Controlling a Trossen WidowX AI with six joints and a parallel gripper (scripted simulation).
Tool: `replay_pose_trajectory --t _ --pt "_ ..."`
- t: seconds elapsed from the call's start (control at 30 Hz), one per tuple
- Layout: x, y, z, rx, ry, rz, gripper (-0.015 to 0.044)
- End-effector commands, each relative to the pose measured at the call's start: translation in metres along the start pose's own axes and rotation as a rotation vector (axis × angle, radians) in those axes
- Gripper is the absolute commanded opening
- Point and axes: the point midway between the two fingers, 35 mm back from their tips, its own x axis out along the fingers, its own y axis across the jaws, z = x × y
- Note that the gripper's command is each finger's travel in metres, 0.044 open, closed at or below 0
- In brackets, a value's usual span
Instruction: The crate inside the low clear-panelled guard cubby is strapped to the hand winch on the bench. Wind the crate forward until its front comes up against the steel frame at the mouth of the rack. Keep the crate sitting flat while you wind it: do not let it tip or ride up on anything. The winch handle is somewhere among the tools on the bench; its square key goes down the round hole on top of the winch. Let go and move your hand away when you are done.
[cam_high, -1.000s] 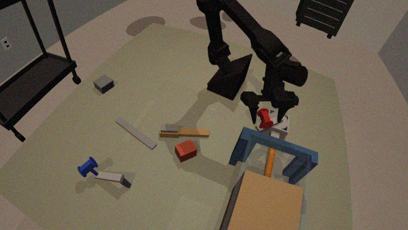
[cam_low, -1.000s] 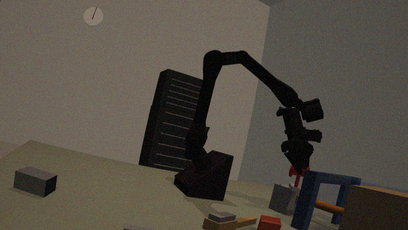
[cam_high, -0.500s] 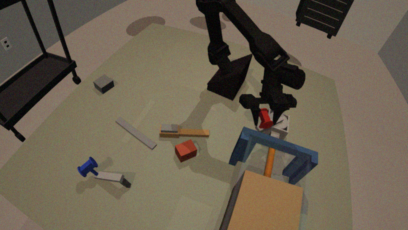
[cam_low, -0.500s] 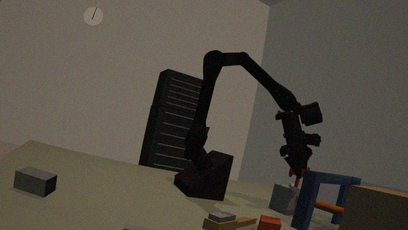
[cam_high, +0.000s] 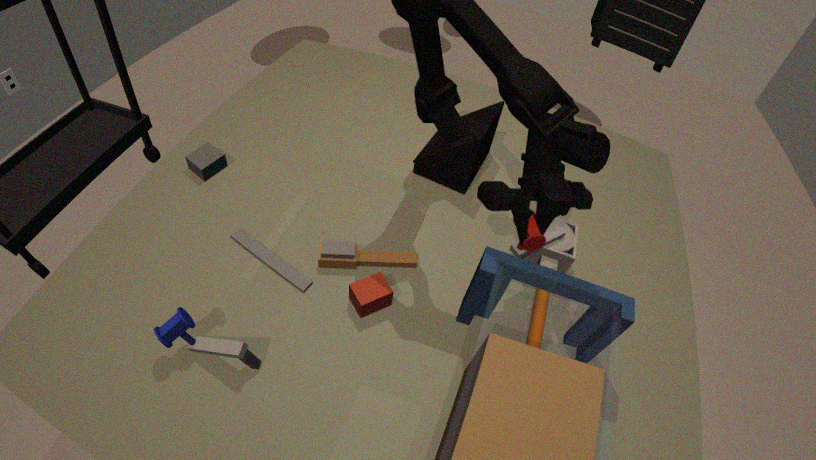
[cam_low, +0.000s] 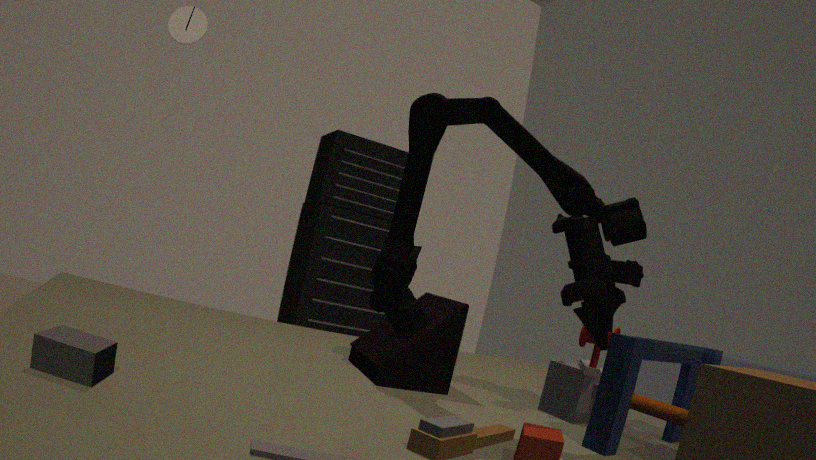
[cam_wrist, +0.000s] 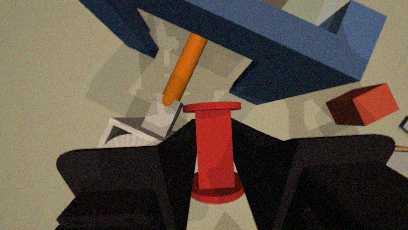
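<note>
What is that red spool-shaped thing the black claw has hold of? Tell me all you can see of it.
The red handle is a plain, matte red grip: a straight shaft with a flat round flange at each end, like a bobbin. It stands over the grey winch, beside the blue frame. The gripper is shut on its shaft, a black finger pressed against each side. In the top view it leans slightly. What joins it to the winch below is hidden.
</note>
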Motion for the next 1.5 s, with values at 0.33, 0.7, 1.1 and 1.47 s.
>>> replay_pose_trajectory --t 0.33,0.7,1.1,1.47 --pt "0.002 0.0 -0.001 -0.004 -0.001 -0.001 0.0" --pt "0.005 0.003 0.005 -0.003 -0.002 -0.001 0.0" --pt "0.009 0.008 0.013 -0.003 -0.002 -0.001 0.0" --pt "0.012 0.014 0.022 -0.002 -0.003 0.0 0.0"
